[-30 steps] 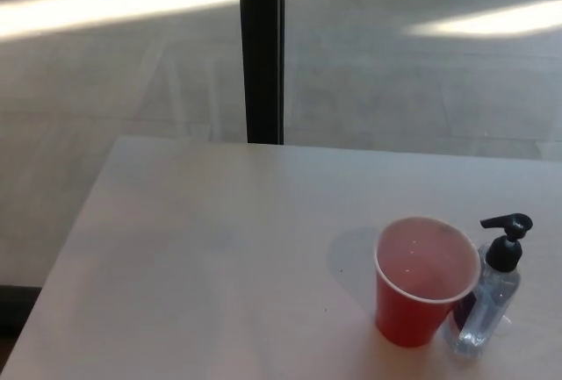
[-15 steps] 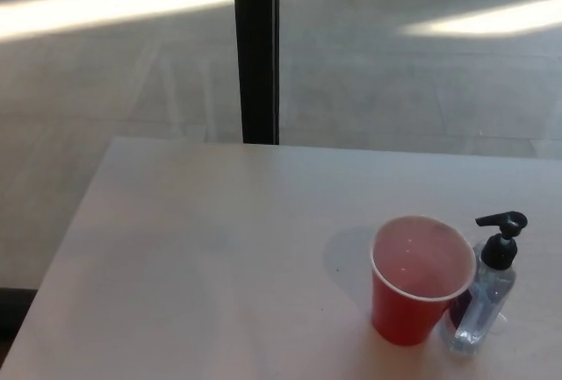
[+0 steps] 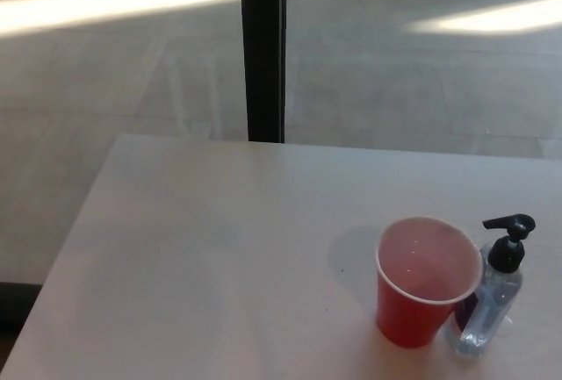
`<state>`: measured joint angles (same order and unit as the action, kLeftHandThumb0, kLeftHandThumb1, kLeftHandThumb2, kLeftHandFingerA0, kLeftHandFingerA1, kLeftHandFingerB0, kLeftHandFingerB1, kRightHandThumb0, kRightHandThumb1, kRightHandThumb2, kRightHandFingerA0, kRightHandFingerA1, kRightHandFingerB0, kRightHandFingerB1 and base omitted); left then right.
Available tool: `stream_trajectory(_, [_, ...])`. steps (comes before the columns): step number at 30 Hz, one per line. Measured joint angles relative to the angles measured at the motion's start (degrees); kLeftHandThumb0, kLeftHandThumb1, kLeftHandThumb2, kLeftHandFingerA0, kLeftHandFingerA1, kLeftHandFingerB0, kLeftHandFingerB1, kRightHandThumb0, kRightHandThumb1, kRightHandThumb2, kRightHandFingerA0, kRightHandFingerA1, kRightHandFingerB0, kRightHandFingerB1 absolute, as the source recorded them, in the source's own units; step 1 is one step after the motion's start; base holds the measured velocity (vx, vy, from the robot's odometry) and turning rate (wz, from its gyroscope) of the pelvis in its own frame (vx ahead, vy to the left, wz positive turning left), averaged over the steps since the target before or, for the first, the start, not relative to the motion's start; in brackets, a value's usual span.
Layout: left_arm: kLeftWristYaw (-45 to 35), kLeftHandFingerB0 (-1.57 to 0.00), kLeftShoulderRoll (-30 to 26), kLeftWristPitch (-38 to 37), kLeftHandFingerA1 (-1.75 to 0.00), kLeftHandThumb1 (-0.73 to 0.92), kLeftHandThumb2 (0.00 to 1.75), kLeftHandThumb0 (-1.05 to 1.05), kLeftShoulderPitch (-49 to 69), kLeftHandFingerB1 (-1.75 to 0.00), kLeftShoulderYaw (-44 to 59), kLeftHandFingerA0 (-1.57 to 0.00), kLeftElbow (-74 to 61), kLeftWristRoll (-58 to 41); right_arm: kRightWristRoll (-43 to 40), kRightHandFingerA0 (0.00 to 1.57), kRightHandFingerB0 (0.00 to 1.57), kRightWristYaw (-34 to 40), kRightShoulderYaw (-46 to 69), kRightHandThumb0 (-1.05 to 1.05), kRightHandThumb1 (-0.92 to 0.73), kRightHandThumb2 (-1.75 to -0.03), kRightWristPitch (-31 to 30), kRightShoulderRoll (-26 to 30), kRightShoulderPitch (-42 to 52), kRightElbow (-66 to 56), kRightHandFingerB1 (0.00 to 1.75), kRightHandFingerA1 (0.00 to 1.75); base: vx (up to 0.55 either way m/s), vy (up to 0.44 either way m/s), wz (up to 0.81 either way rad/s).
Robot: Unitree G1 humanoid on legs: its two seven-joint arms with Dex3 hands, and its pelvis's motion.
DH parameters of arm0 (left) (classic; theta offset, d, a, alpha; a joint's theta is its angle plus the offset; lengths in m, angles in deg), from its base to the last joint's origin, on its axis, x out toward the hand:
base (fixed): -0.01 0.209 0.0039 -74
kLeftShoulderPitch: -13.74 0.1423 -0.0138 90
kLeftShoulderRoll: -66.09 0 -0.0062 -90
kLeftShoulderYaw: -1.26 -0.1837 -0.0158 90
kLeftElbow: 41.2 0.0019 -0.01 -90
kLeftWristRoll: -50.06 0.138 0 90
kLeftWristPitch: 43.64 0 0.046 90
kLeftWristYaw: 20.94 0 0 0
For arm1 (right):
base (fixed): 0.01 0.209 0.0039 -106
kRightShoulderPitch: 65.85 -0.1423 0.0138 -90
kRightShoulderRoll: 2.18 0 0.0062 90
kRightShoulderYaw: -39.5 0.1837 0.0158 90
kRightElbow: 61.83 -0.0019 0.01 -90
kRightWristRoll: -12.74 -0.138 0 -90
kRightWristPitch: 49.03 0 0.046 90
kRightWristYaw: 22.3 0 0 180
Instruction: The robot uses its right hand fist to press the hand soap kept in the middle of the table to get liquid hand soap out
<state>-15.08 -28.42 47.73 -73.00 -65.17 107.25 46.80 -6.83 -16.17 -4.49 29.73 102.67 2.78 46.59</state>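
Looking down, I see neither of my hands, so I cannot tell how my fingers stand. The soap bottle touches the red cup on the counter; an off-center press may tip both.

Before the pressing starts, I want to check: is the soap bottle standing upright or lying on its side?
Upright. The hand soap bottle stands on its base on the table, black pump head on top, right beside the red cup.
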Motion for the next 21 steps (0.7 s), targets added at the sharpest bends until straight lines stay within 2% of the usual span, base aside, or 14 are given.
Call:
stream_trajectory(1, [0.0,-0.51,0.0,0.0,-0.9,0.38,0.97,-0.22,0.0,-0.76,0.0,-0.71,0.0,0.0,-0.1,1.09,0.84,0.0,-1.2,-0.15,-0.52,-1.26,-0.3,-0.4,-1.0,-2.3,1.41,1.75,0.0,0.0,0.0])
stream_trajectory(2, [0.0,-0.5,0.0,0.0,-0.89,0.38,0.97,-0.22,0.0,-0.75,0.0,-0.7,0.1,0.0,-0.2,1.04,0.77,0.0,-2.3,-0.12,-0.61,-1.2,-0.7,-0.8,-1.8,-4.0,1.38,1.75,0.0,0.0,0.0])
stream_trajectory(3, [0.0,-0.52,0.0,0.0,-0.88,0.37,0.98,-0.22,0.0,-0.77,0.0,-0.68,0.1,0.0,-0.3,1.28,0.84,0.0,-3.6,-0.17,-0.64,-1.23,-1.0,-1.1,-2.7,-5.8,1.19,1.51,0.0,0.0,0.0])
stream_trajectory(4, [0.0,-0.52,0.0,0.0,-0.87,0.37,0.98,-0.22,0.0,-0.77,0.0,-0.67,0.2,0.0,-0.5,1.02,0.75,-0.1,-5.0,-0.14,-0.58,-1.24,-1.5,-1.5,-3.8,-7.7,1.49,1.75,0.0,0.0,0.0])
stream_trajectory(6, [0.0,-0.52,0.0,0.0,-0.89,0.36,0.97,-0.21,-0.1,-0.77,-0.1,-0.68,0.2,0.0,-0.9,1.02,0.77,-0.3,-8.0,-0.16,-0.55,-1.27,-2.4,-2.1,-5.9,-11.2,1.48,1.75,0.0,0.0,0.0])
stream_trajectory(8, [0.0,-0.53,0.0,0.0,-0.89,0.38,0.97,-0.23,-0.1,-0.77,-0.1,-0.7,0.2,0.0,-1.3,1.01,0.77,-0.5,-11.0,-0.23,-0.51,-1.24,-3.3,-2.6,-8.0,-14.6,1.57,1.75,0.0,0.0,0.0])
stream_trajectory(10, [0.0,-0.54,0.0,0.0,-0.92,0.36,0.98,-0.23,-0.1,-0.78,-0.2,-0.73,0.3,0.0,-1.6,1.03,0.81,-1.2,-15.2,-0.23,-0.49,-1.24,-4.6,-3.1,-10.5,-18.3,1.51,1.75,0.0,0.0,0.0])
stream_trajectory(11, [0.0,-0.52,0.0,0.0,-0.87,0.37,0.97,-0.22,-0.1,-0.76,-0.2,-0.66,0.4,0.0,-1.7,1.02,0.8,-1.4,-16.5,-0.24,-0.49,-1.22,-5.0,-3.3,-11.3,-19.4,1.48,1.75,0.0,0.0,0.0])
stream_trajectory(12, [0.0,-0.53,0.0,0.0,-0.87,0.38,0.96,-0.21,-0.1,-0.76,-0.3,-0.67,0.4,0.0,-2.0,1.01,0.79,-1.9,-19.0,-0.23,-0.5,-1.23,-5.9,-3.6,-12.5,-21.3,1.46,1.75,0.0,0.0,0.0])
stream_trajectory(14, [0.0,-0.53,0.0,0.0,-0.87,0.38,0.96,-0.21,-0.1,-0.76,-0.3,-0.67,0.5,0.0,-2.7,1.01,0.79,-2.7,-22.5,-0.23,-0.5,-1.23,-7.4,-4.2,-13.9,-24.1,1.46,1.75,0.0,0.0,0.0])
stream_trajectory(15, [0.0,-0.49,0.0,0.0,-0.84,0.38,0.97,-0.22,-0.1,-0.75,-0.3,-0.62,0.6,0.0,-3.0,0.98,0.76,-3.1,-23.9,-0.23,-0.53,-1.2,-8.2,-4.5,-14.3,-25.3,1.55,1.75,0.0,0.0,0.0])
stream_trajectory(16, [0.0,-0.52,-0.1,0.0,-0.86,0.37,0.97,-0.23,-0.1,-0.76,-0.2,-0.65,1.0,-0.1,-3.3,0.98,0.74,-3.5,-25.6,-0.23,-0.52,-1.22,-9.0,-4.8,-14.4,-26.5,1.56,1.75,0.0,0.0,0.0])
stream_trajectory(19, [0.0,-0.52,-0.5,-0.4,-0.89,0.37,0.98,-0.2,-0.1,-0.77,-0.4,-0.69,1.5,-0.1,-4.1,1.01,0.76,-5.3,-29.2,-0.22,-0.51,-1.25,-11.1,-6.0,-13.9,-28.9,1.54,1.75,0.0,0.0,0.0])
stream_trajectory(21, [0.0,-0.5,-0.8,-0.7,-0.87,0.37,0.97,-0.21,0.5,-0.76,-0.3,-0.65,1.6,-0.2,-4.8,1.03,0.77,-6.4,-30.7,-0.22,-0.54,-1.22,-12.3,-7.0,-11.6,-30.4,1.52,1.75,0.0,0.0,0.0])
